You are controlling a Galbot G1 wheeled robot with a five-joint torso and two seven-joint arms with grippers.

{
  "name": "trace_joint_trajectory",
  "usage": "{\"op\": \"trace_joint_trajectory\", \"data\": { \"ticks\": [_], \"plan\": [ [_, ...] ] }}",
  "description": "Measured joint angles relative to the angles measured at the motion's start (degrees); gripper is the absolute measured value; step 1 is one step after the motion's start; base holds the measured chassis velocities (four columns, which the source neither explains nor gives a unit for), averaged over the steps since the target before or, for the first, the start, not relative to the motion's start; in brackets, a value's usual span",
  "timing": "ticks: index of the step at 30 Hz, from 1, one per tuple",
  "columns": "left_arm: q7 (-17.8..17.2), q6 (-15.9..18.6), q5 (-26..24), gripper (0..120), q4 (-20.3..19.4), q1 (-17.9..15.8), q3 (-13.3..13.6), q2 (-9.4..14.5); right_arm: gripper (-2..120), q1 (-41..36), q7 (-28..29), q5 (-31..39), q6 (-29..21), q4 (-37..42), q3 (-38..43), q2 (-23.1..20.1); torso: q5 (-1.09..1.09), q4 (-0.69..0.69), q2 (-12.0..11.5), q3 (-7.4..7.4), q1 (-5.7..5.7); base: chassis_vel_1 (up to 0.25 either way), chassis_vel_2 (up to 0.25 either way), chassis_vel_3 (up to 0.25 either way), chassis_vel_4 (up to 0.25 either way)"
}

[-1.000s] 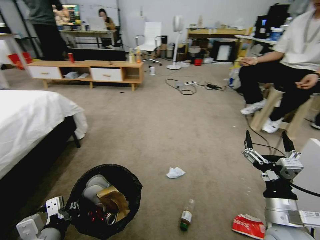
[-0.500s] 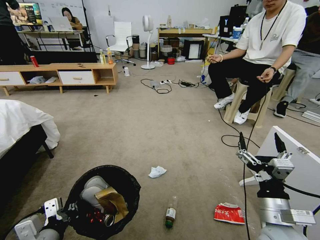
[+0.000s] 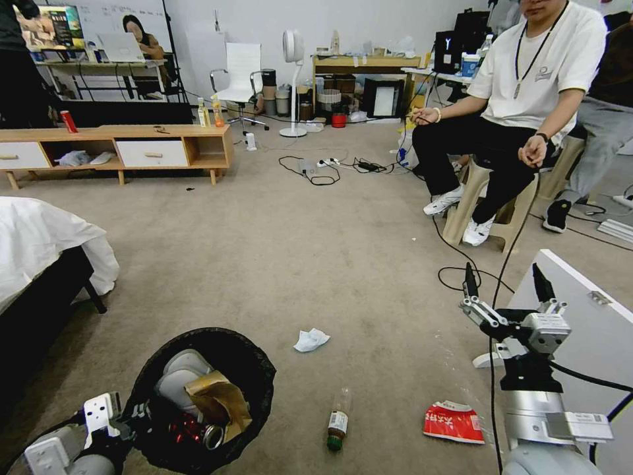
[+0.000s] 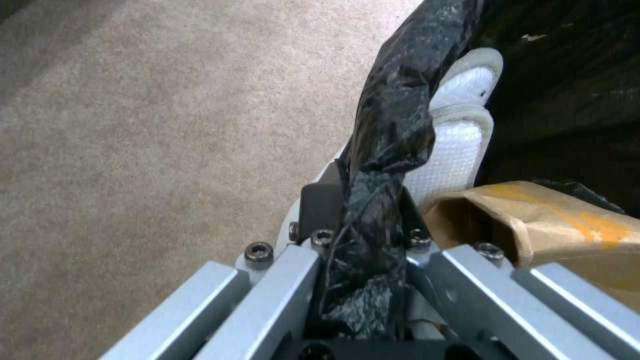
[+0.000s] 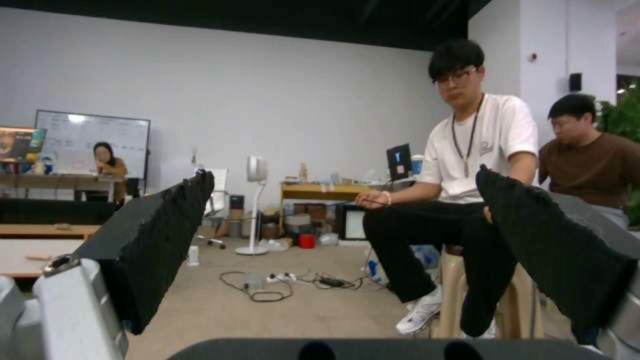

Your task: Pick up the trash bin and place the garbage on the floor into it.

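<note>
While I watch the head view, my left gripper (image 3: 125, 422) sits low at my left, clamped on the rim of the trash bin (image 3: 260, 369); brown paper bag (image 3: 217, 399) and crushed can (image 3: 204, 435) already lie inside. My right gripper (image 3: 504, 290) hangs raised at my right, fingers wide apart, empty. On the floor (image 3: 316, 251): tissue (image 3: 310, 340) ahead, small bottle (image 3: 337, 422) with long axis pointing away from me, red packet (image 3: 453, 422) just below-left of the right gripper, so right arm is nearer.

Left wrist view: jaws pinch the black bag (image 4: 380, 150) at the rim.

Right wrist view: pads (image 5: 160, 240) spread, nothing btwn them.
</note>
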Motion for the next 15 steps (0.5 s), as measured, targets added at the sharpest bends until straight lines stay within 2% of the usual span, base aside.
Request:
{"op": "trace_joint_trajectory", "data": {
  "ticks": [5,7,8,11,12,14,15],
  "plan": [
    [0.0,0.0,0.1,2,0.0,0.1,0.0,-0.1,100,0.8,0.6,3.0,-1.9,0.7,-1.2,-1.9,0.0,0.0,0.0,0.0,0.0,0.0,0.0,0.0,0.0],
    [0.0,0.0,0.2,2,-0.1,0.0,0.0,-0.3,100,1.9,1.2,7.6,-4.4,2.2,-2.7,-4.2,0.0,0.0,0.0,0.0,0.0,0.0,0.0,0.0,0.0],
    [0.0,0.0,0.2,2,-0.1,0.0,0.0,-0.3,100,1.9,1.2,7.6,-4.4,2.2,-2.7,-4.2,0.0,0.0,0.0,0.0,0.0,0.0,0.0,0.0,0.0],
    [0.0,0.0,0.3,2,-0.1,0.0,0.0,-0.4,100,3.9,2.9,14.5,-8.7,4.2,-5.2,-7.1,0.0,-0.01,0.0,0.0,0.0,0.0,0.0,0.0,0.0],
    [0.0,0.0,0.3,2,-0.1,0.0,0.0,-0.4,100,3.9,2.9,14.5,-8.7,4.2,-5.2,-7.1,0.0,-0.01,0.0,0.0,0.0,0.0,0.0,0.0,0.0],
    [0.0,0.1,0.4,2,-0.2,0.0,-0.3,-0.4,100,7.4,6.0,22.3,-14.4,6.4,-8.7,-10.1,0.0,0.01,0.0,0.0,0.0,0.0,0.0,0.0,0.0],
    [0.0,0.1,0.4,2,-0.2,0.0,-0.3,-0.4,100,7.4,6.0,22.3,-14.4,6.4,-8.7,-10.1,0.0,0.01,0.0,0.0,0.0,0.0,0.0,0.0,0.0]
  ]
}}
